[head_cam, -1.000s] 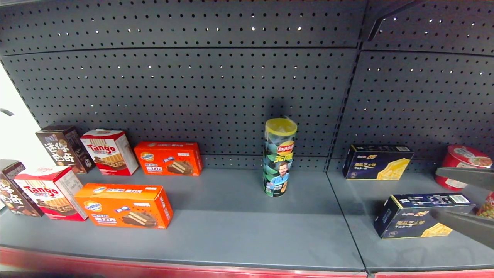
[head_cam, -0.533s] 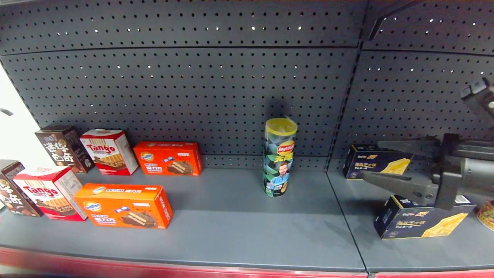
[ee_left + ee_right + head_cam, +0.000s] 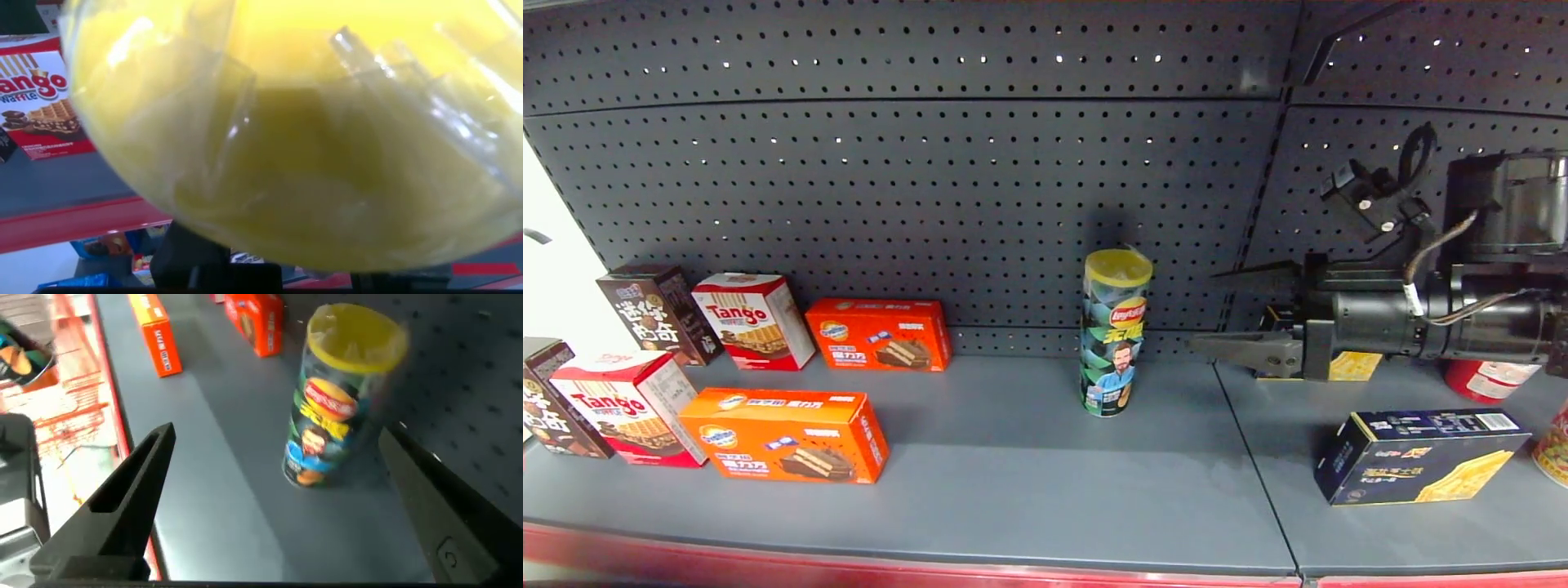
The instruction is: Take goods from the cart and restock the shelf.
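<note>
A tall chip can (image 3: 1115, 335) with a yellow lid stands upright near the back of the grey shelf (image 3: 1029, 474). My right gripper (image 3: 1207, 309) hangs level just right of the can, open, fingers pointing at it and not touching. The right wrist view looks down between the two spread fingers (image 3: 131, 490) of my right gripper (image 3: 276, 433), with the can (image 3: 339, 400) ahead of them and nothing held. In the left wrist view a translucent yellow lid (image 3: 310, 139) sits very close to the camera, with a wafer box (image 3: 37, 106) on a shelf behind it.
Orange boxes (image 3: 784, 433), red-and-white wafer boxes (image 3: 629, 407) and brown boxes (image 3: 658, 312) fill the shelf's left part. A dark blue box (image 3: 1417, 456) lies right of the shelf seam, a red bowl (image 3: 1490, 377) behind my right arm. The pegboard back wall (image 3: 931, 204) is close.
My right arm has swung in from the right edge, leftward, until its open fingers are beside the chip can. The can and boxes have stayed put.
</note>
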You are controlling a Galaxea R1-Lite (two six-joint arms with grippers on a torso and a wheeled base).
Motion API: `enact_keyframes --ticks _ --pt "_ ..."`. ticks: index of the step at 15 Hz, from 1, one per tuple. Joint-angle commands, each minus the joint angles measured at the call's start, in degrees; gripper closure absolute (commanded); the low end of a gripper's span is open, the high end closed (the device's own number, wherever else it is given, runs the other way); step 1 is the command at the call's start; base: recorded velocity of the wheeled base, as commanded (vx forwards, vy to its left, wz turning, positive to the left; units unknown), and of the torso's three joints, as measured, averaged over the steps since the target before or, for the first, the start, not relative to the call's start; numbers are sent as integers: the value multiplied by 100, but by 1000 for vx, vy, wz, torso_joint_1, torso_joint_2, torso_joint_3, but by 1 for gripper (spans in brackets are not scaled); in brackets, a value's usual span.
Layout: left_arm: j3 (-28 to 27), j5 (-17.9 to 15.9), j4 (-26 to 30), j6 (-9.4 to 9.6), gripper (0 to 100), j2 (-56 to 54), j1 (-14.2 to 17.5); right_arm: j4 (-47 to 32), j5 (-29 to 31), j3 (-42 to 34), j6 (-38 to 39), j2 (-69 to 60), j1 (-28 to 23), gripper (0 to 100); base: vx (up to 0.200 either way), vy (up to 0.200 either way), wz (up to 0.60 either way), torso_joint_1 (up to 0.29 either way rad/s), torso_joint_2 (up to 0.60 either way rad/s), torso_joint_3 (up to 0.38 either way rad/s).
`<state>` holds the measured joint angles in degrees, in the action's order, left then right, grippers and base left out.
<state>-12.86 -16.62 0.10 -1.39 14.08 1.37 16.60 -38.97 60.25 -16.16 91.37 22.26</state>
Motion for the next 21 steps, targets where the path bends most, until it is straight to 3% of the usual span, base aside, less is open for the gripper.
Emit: enact_keyframes --ticks 1,5,10,21 --pt "-23 0 -1 -2 100 7 4 80 -128 180 -27 461 -11 0 0 0 0 0 0 0" --pt "20 -8 8 -2 100 25 -5 519 -488 409 -27 1076 -117 0 0 0 0 0 0 0" --pt "29 0 412 -2 100 -46 -119 572 -568 594 -27 1401 -117 0 0 0 0 0 0 0" --pt "-32 9 438 -2 100 -28 -119 862 -1095 1516 -10 2570 -257 0 0 0 0 0 0 0"
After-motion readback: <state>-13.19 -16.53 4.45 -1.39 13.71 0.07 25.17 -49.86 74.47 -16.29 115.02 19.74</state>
